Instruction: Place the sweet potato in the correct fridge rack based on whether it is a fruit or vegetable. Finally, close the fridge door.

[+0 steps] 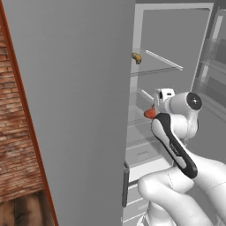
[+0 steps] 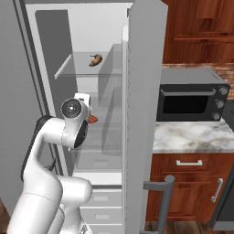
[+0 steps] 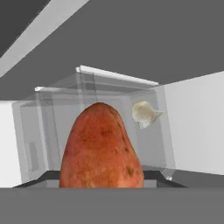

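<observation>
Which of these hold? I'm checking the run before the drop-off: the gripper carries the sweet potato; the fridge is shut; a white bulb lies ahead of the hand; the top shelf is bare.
1. The gripper carries the sweet potato. True.
2. The fridge door is shut. False: it stands open.
3. A white bulb lies ahead of the hand. True.
4. The top shelf is bare. False: a yellowish-brown curved item lies on it.
</observation>
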Robot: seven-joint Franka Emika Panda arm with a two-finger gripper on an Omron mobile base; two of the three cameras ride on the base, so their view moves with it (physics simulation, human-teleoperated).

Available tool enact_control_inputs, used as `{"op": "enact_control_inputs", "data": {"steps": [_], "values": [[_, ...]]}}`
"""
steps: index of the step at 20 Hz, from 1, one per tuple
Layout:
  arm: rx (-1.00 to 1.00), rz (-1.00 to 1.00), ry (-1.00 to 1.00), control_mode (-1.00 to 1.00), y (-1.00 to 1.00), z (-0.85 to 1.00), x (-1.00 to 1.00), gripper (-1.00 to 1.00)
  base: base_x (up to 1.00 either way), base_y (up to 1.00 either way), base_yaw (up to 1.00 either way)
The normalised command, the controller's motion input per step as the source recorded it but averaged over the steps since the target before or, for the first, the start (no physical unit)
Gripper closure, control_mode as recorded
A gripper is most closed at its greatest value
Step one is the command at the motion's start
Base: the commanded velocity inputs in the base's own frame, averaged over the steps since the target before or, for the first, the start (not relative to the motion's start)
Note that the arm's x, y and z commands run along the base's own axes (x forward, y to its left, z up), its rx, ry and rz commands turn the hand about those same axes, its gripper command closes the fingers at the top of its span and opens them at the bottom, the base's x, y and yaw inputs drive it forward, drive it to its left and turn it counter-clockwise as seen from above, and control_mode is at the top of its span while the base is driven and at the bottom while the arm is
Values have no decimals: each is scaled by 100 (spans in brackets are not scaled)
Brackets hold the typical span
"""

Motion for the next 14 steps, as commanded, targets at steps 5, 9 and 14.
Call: {"op": "enact_control_inputs", "data": {"steps": [5, 9, 14], "values": [[-7, 2, 0, -100, -2, -26, 37, 100, 0, 0, 0], [-6, 0, 0, -100, -4, -30, 36, 100, 0, 0, 0], [-2, 0, 0, -100, -22, -15, 32, 100, 0, 0, 0]]}}
